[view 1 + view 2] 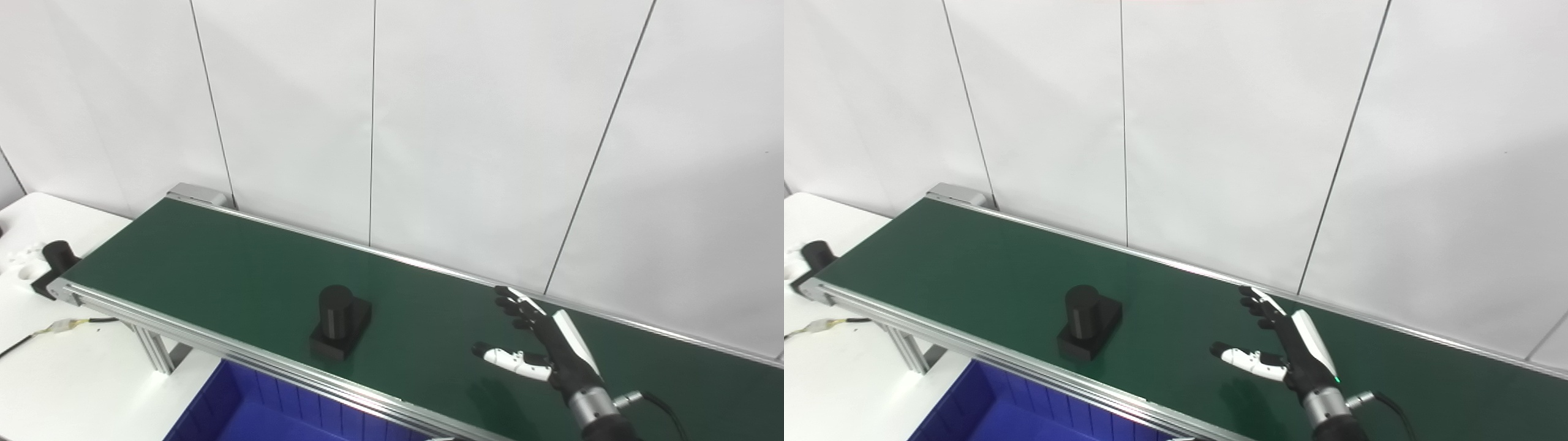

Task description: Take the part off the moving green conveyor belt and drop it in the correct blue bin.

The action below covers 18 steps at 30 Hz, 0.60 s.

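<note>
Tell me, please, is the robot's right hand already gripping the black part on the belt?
No, the right hand hovers open over the green belt, apart from the black part.

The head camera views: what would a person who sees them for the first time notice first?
First, the long green conveyor belt crossing the picture, with a black part, a cylinder upright on a rectangular base, near its front edge. To the part's right, the right hand is open above the belt, holding nothing. A blue bin sits below the belt's front rail.
</note>
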{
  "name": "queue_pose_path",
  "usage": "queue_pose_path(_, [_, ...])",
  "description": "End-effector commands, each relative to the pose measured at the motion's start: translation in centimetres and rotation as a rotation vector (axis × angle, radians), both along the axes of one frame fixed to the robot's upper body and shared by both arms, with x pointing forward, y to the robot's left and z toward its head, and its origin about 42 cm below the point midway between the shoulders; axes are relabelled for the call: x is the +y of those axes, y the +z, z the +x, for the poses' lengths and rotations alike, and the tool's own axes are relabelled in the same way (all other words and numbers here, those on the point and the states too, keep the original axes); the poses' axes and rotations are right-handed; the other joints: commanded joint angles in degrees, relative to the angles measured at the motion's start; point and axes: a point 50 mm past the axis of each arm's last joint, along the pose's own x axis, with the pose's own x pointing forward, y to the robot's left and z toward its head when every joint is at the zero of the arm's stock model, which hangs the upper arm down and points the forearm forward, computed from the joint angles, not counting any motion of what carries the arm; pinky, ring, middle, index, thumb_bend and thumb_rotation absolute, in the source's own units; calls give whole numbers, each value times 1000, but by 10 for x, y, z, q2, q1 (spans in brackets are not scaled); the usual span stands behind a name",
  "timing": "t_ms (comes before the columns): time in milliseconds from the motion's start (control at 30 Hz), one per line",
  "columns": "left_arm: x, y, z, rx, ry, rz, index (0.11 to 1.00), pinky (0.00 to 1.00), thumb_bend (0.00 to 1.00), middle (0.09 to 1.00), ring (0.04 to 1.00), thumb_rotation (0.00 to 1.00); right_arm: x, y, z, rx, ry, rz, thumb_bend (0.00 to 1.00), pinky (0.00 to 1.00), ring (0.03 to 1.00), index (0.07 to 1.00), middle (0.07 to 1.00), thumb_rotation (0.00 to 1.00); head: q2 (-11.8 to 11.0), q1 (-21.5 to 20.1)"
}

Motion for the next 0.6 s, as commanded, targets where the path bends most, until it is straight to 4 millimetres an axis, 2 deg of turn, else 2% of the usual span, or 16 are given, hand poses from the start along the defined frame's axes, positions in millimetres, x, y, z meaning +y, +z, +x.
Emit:
queue_pose_path(0, [-4,9,5,-67,-28,-5,809,759,1000,819,786,202,19,32,13,-116,37,37,679,809,854,883,852,424,0,2])
queue_pose_path(233, [-8,9,5,-66,-34,-15,802,727,1000,814,777,177,38,31,23,-98,72,26,684,795,863,880,860,420,2,5])
queue_pose_path(567, [-14,10,4,-67,-30,-12,800,724,1000,815,787,180,60,32,26,-104,110,1,699,770,857,875,866,483,5,11])
